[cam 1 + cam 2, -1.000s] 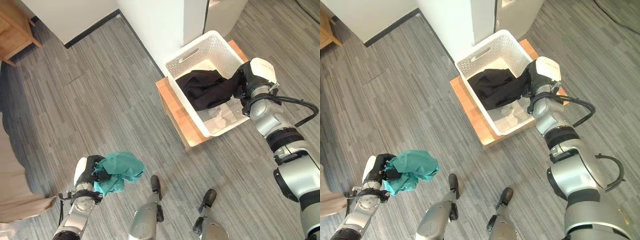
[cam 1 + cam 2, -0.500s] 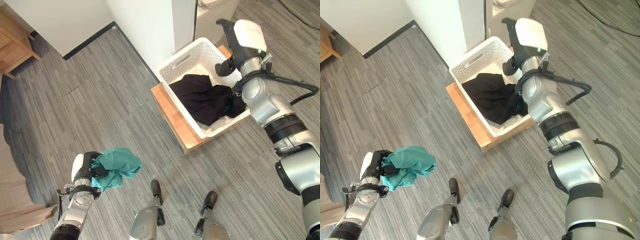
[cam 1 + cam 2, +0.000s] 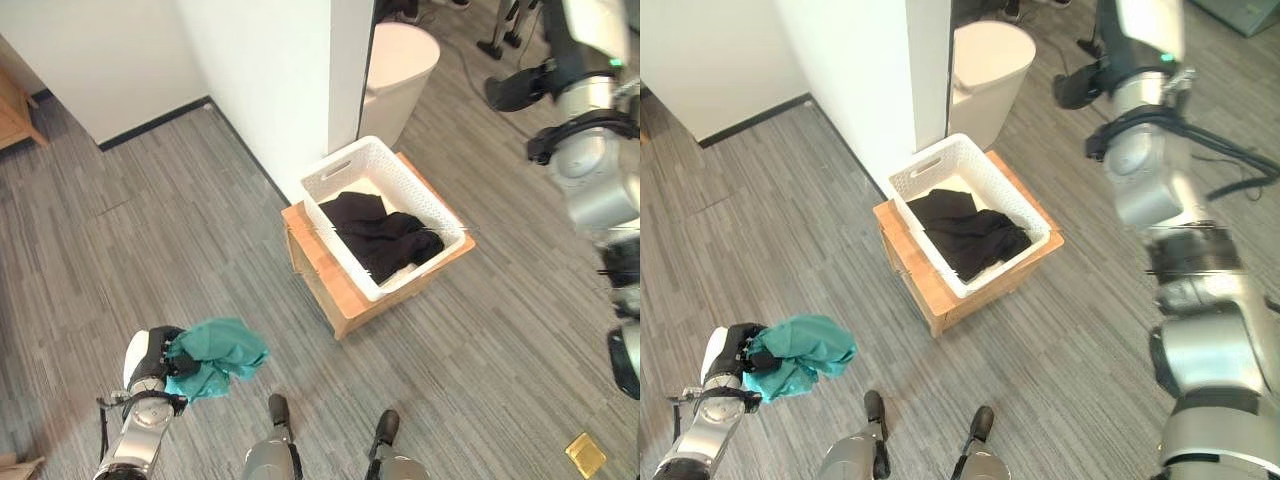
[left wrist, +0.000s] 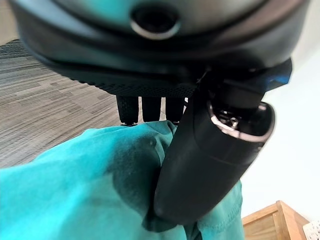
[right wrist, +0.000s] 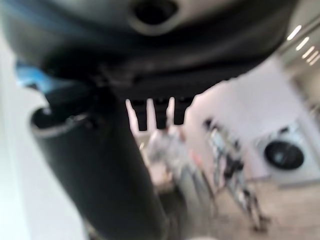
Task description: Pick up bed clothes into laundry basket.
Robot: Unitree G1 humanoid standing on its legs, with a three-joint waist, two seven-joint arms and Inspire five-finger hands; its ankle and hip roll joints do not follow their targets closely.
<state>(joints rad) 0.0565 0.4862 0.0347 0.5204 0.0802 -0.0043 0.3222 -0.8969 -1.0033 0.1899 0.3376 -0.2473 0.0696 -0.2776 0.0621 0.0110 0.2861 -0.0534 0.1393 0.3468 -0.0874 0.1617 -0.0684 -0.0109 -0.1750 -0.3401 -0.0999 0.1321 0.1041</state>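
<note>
A white perforated laundry basket stands on a low wooden stand near a white wall corner. Black clothes lie inside it. My left hand is low at the lower left, shut on a bunched teal cloth; in the left wrist view the thumb presses into the teal cloth. My right hand is raised high at the upper right, well above and past the basket, with straight fingers holding nothing.
A white round bin stands behind the basket beside the wall corner. A wooden furniture piece sits at the far left. Grey plank floor lies all around. A small yellow item lies at the lower right.
My right hand has let go of the black clothes, which now lie wholly in the basket, and has risen up and away. The camera has shifted. The left hand still holds the teal cloth.
</note>
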